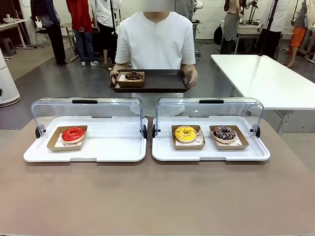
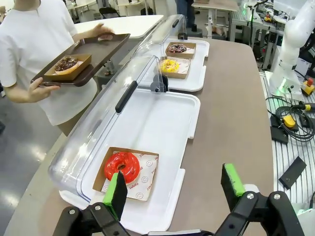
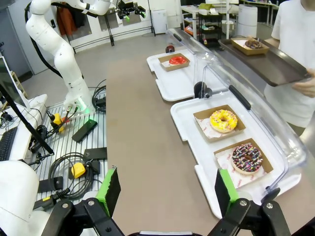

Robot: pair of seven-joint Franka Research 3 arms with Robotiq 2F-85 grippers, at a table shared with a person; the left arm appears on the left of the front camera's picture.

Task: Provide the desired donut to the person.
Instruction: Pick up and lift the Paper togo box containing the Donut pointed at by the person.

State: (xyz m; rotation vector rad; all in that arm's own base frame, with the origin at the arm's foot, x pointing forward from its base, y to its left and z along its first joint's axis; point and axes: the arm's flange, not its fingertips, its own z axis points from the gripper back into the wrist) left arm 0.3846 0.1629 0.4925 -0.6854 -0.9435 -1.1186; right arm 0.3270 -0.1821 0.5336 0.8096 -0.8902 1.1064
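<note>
Both pincers stood fully open and empty, the left pincer (image 2: 174, 188) and the right pincer (image 3: 166, 186) each at the bottom of its wrist view. We judged the step to be selection; nothing showed whether the red donut (image 1: 73, 133), lower left, the yellow donut (image 1: 185, 133) or the sprinkled donut (image 1: 224, 133), lower right, was wanted. Each lay flat, hole up, round, with no long axis; we would grip the carton (image 1: 51, 141) by its rim, not the icing. Beyond, upper centre, the person (image 1: 156, 39) held a dark tray (image 1: 162, 78).
</note>
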